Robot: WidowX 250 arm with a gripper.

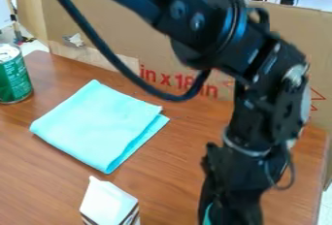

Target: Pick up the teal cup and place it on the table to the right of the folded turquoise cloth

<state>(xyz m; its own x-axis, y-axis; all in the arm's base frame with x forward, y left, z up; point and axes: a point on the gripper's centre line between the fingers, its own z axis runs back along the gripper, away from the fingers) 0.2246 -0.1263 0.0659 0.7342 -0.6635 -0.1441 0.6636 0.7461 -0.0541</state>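
Cardboard (pixel 129 30) stands behind the brown bench (pixel 172 151). Tool (pixel 232 204) low right, teal bit (pixel 207 215) at its side (can't tell if apart or together). Folded turquoise cloth (pixel 97 124) left-center, white carton (pixel 108 205) bottom, green can (pixel 13 81) far left.

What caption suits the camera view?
A black robot arm hangs over a wooden table near a folded turquoise cloth, green can and white carton.
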